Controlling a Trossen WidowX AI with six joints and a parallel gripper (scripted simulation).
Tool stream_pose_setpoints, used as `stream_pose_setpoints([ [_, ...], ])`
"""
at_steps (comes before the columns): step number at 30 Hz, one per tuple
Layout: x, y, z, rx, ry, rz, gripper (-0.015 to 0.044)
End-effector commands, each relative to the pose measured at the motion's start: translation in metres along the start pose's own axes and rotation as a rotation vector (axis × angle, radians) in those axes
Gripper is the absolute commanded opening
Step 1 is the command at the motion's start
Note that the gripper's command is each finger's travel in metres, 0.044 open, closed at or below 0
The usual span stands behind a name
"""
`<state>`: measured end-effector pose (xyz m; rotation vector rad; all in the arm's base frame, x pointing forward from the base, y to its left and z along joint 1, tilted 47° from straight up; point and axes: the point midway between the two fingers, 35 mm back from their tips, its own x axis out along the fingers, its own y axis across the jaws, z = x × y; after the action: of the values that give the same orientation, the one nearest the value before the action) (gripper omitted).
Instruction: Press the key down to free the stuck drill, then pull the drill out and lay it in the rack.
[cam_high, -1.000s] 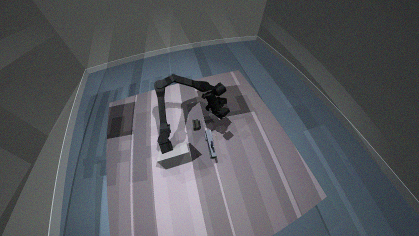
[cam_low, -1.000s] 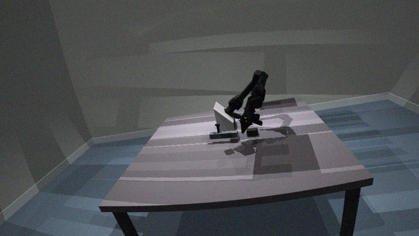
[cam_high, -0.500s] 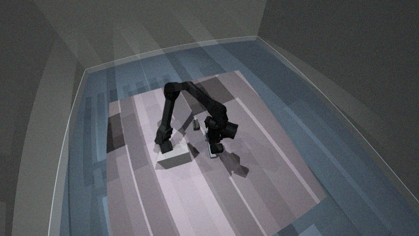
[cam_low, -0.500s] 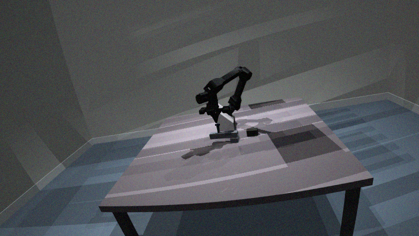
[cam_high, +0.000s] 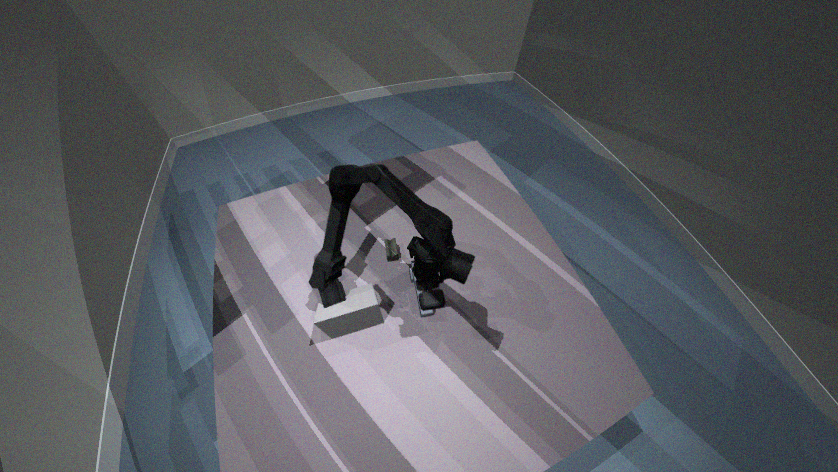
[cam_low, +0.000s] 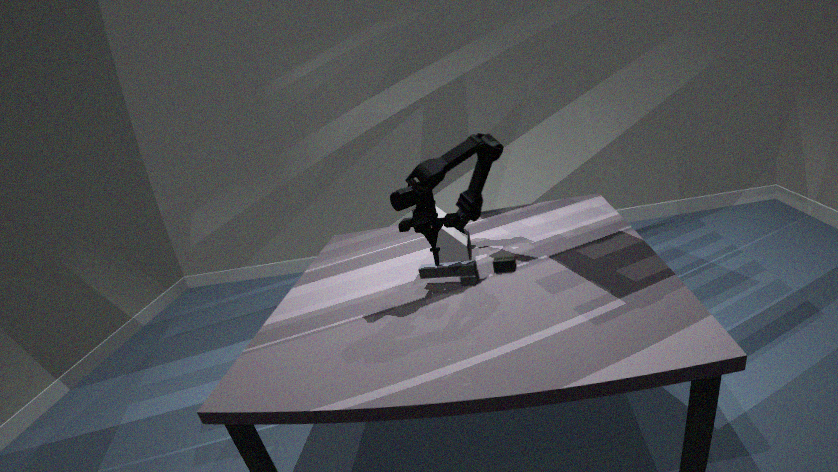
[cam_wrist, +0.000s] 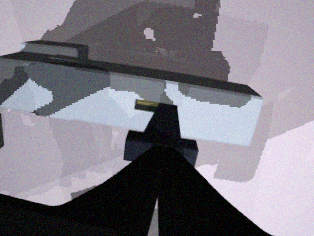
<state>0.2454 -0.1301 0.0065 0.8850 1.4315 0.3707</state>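
Note that your jaws (cam_high: 424, 290) (cam_low: 434, 248) are pressed together, directly above the dark upright post (cam_low: 436, 257) (cam_wrist: 162, 124) on the long bar (cam_high: 426, 313) (cam_low: 451, 271) (cam_wrist: 220, 114)

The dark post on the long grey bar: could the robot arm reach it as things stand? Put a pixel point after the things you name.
Probably yes: the arm (cam_high: 404, 196) (cam_low: 460, 153) has its jaws just over the dark post (cam_low: 436, 257) (cam_wrist: 162, 122), nothing visibly blocking them, though they're shut.

a dark post (cam_low: 436, 257) (cam_wrist: 162, 125) blocks my gripper (cam_high: 426, 275) (cam_low: 435, 248) (cam_wrist: 162, 155) straight down. in the exterior view, the white box (cam_high: 351, 307) (cam_low: 456, 241) obstructs me toward the counter's (cam_high: 527, 351) (cam_low: 469, 357) far edge; i've room toward its near edge, plus a narrow gap between the long bar (cam_high: 426, 312) (cam_low: 448, 271) (cam_wrist: 215, 112) and small block (cam_high: 392, 249) (cam_low: 504, 264).
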Motion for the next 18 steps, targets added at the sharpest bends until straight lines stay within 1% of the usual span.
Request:
stream_pose_setpoints([
  [1, 0.0046, 0.0018, -0.0009, 0.005, 0.002, 0.005, 0.0],
  [18, 0.0102, -0.0001, 0.001, 0.004, 0.002, 0.005, 0.0],
])
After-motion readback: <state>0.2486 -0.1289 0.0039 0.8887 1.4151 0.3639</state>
